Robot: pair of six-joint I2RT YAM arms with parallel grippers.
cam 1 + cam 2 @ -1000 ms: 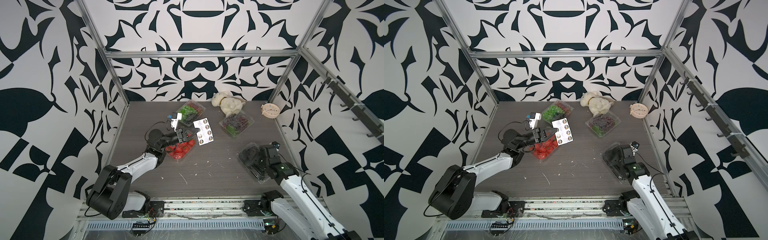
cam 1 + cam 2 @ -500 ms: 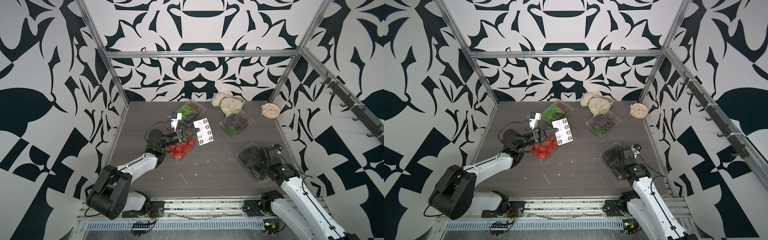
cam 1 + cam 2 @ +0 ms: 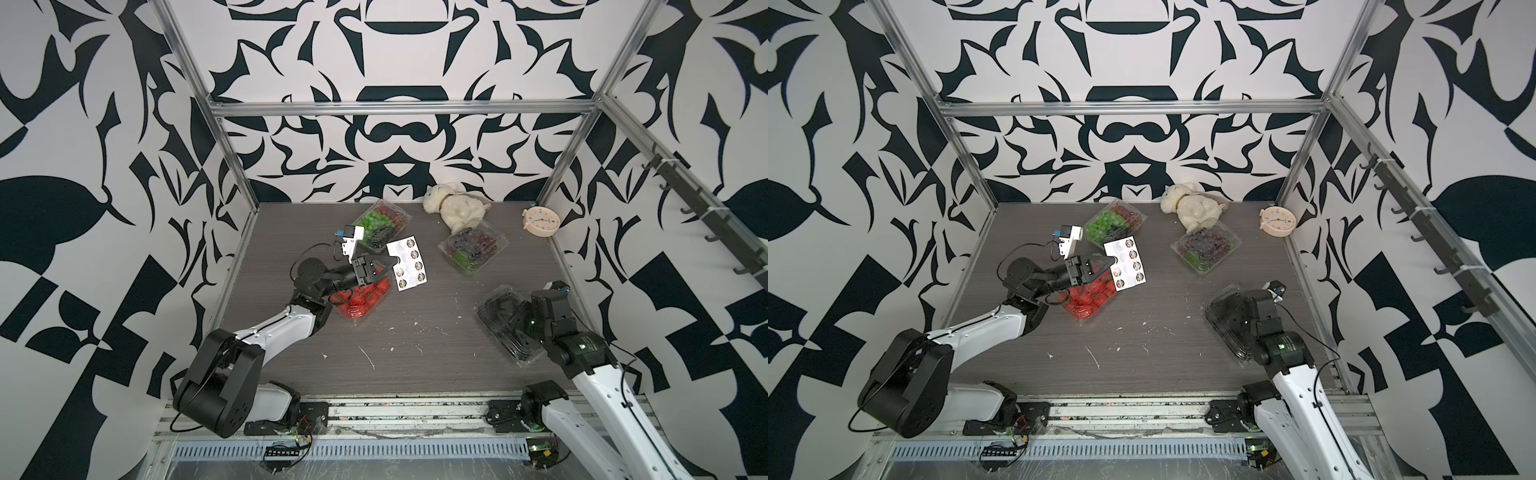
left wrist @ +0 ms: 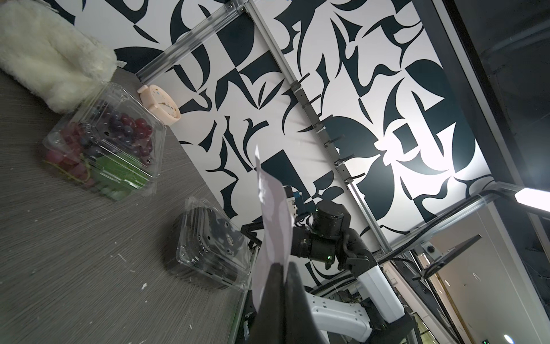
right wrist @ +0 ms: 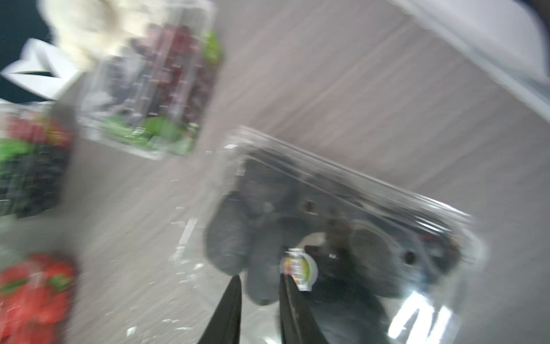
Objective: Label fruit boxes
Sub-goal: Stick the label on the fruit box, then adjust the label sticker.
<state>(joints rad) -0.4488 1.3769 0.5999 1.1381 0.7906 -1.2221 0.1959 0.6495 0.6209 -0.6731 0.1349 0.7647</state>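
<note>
Avocado box (image 3: 496,309) lies diagonally; right end effector (image 5: 259,278) apart (left end effector (image 3: 394,262) clamps sheet (image 3: 408,266)).

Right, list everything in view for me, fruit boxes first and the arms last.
strawberry box: one, clear with red fruit, left side, under the left arm.
grape boxes: two, clear with green and purple fruit, one at the back left, the other beside the plush toy.
avocado box: one, clear with black fruit, right side, under the right arm.
sticker sheet: one, white with round labels, held above the strawberry box.
plush toy: one, cream, back wall.
clock: one, peach, back right corner.
table: one, grey-brown wood grain.
left pincer: one, black, shut on the sticker sheet.
right pincer: one, black, open over the avocado box, a round label at one tip.
</note>
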